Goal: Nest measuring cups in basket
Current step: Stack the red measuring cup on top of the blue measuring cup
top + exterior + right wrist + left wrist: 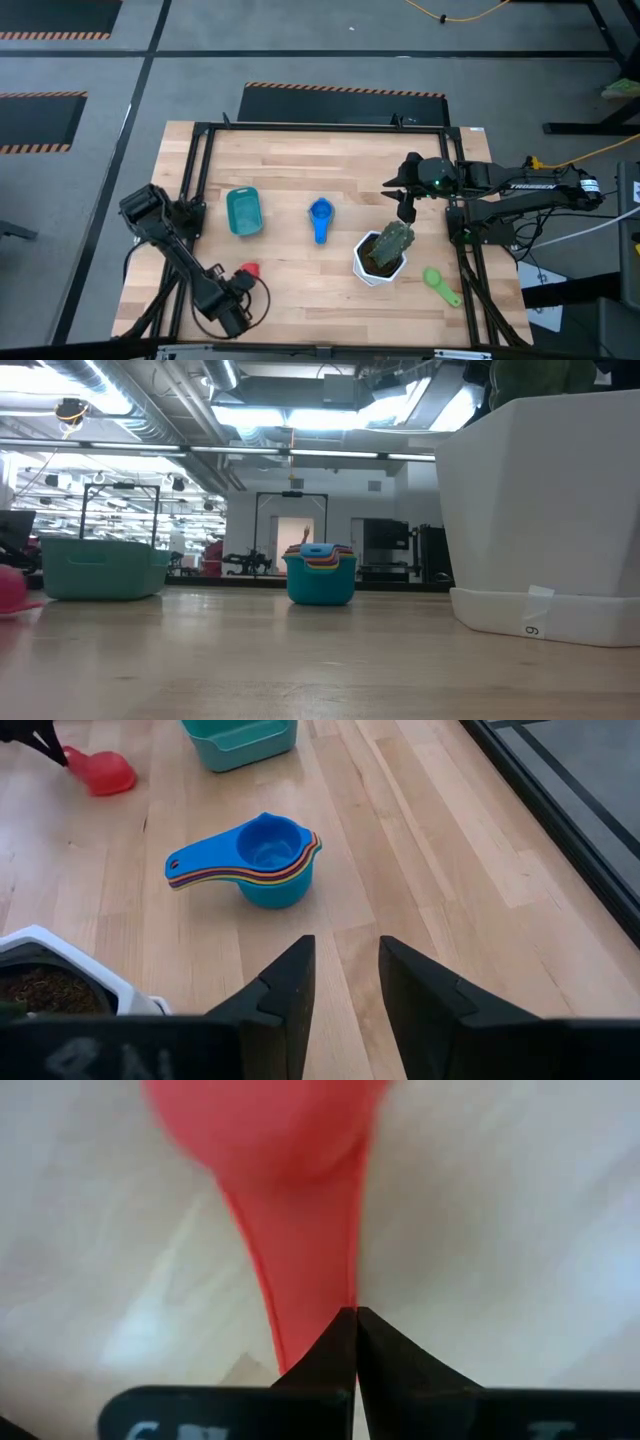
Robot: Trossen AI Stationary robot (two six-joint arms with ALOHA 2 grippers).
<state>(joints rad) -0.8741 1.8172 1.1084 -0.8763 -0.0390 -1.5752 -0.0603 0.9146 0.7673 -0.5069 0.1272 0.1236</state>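
A red measuring cup (pixel 249 270) lies on the table near its front left, and my left gripper (pixel 240 278) is shut at the cup's handle, pointing down. A stack of nested measuring cups (pixel 320 220), the top one blue, stands on its base at mid-table. To its left is the teal basket (pixel 244 212). A green measuring cup (pixel 440 284) lies at the front right. My right gripper (pixel 405 195) hovers open over the table's right side, with nothing between its fingers (pixel 290 990). My left gripper comes from above with its fingertips (pixel 335 1340) shut together at the free end of the red cup's handle (pixel 300 1280). The handle end runs in under one fingertip. Nothing shows between the fingers. Whether they press on it cannot be told. The cup's bowl (pixel 8 592) sits low at the table.
A white hexagonal pot (pixel 362 262) with a plant stands at the front right, between the stacked cups and the green cup. A black frame (pixel 300 128) runs along the table's far edge and sides. Bare wood lies between the red cup and the basket.
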